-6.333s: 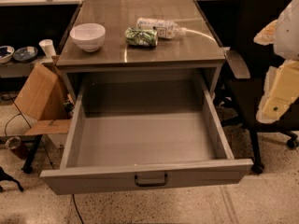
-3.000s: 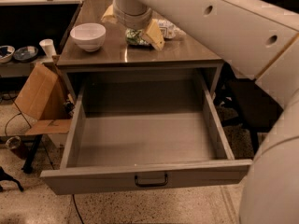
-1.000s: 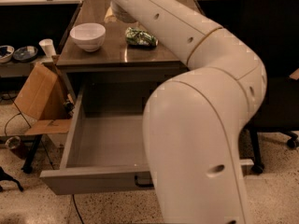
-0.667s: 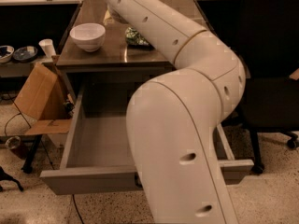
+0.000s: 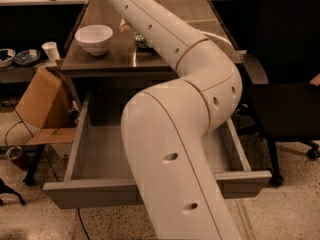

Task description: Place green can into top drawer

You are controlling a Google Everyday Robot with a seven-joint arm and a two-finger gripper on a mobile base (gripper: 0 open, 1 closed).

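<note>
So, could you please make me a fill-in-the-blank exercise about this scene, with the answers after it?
1. The drawer stands ___.
2. The ___ bowl sits on the cabinet top.
3. The can sits there too, not yet in the ___.
4. The gripper, by the can, is mostly hidden behind the ___.
Missing words: open; white; drawer; arm.

Arm: plain cream-white. Tool: hidden behind the arm over the tabletop, colour not seen. Can shows a mottled dark-green sliver. Bowl: white. Tabletop: glossy grey-brown. Drawer: flat grey. Chair: black. Box: tan. Floor: beige, speckled.
</note>
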